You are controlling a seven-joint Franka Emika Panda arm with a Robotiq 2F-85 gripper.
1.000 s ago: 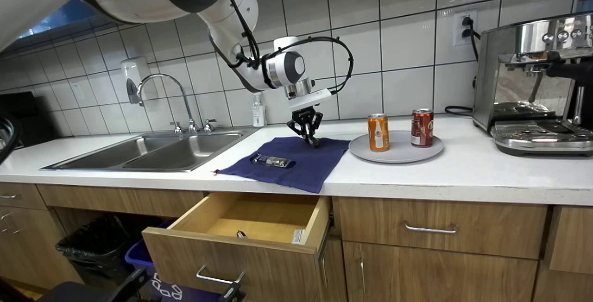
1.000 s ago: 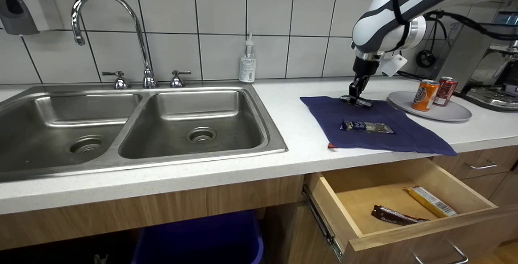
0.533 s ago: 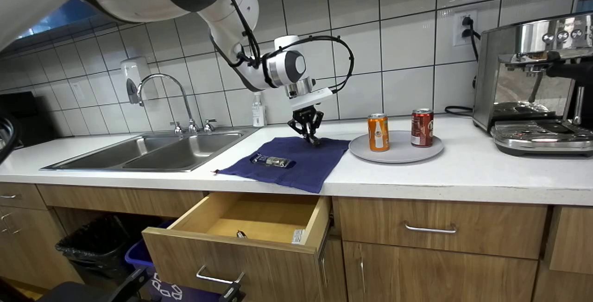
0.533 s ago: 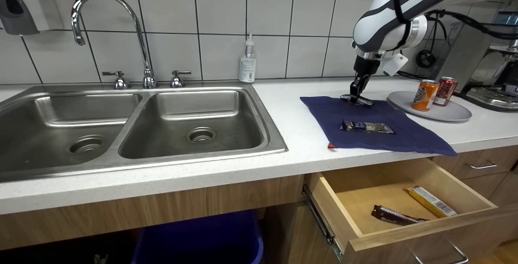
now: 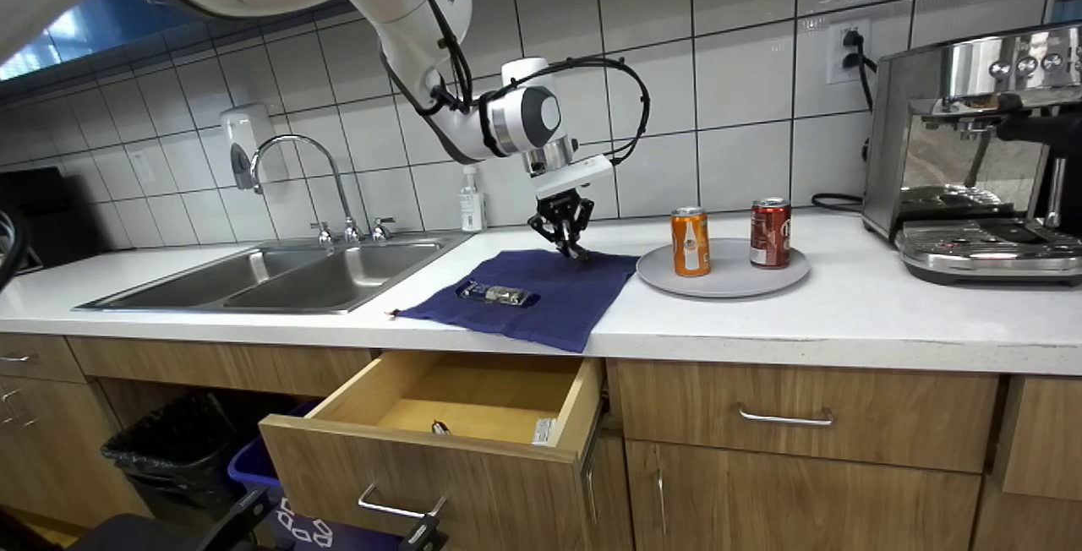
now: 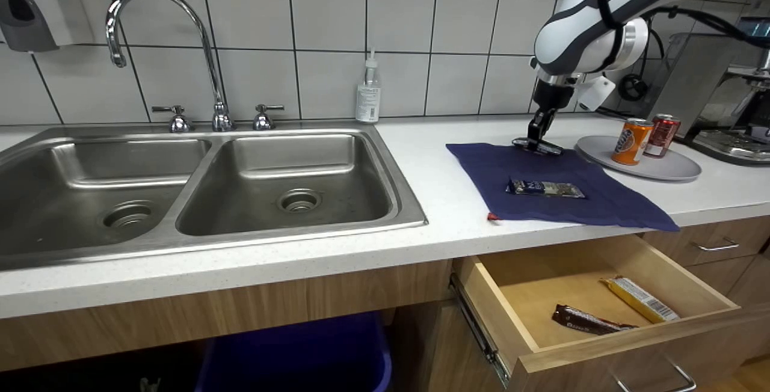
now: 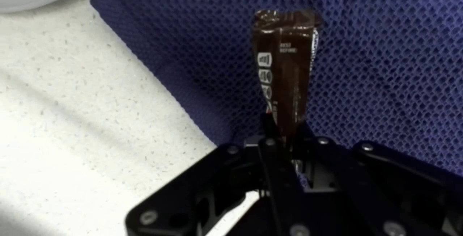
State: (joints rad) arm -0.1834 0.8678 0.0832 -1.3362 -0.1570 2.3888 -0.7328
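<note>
In an exterior view the sink (image 6: 197, 184) is at left, then the pump bottle (image 6: 368, 103). Over the back of the blue towel (image 6: 553, 209) the gripper (image 7: 287, 129) pinches the brown candy bar (image 7: 289, 62) partway along, ends poking out both sides; whether the bar touches the towel I can't tell. A steady squeeze seems best, since the bar looks slick and may slide, with any lift straight up. A second bar (image 6: 544, 188) lies in front. At right, an orange can (image 6: 631, 141) and a red can (image 6: 662, 134) stand on the plate (image 6: 595, 147); swinging wide of them looks wise.
</note>
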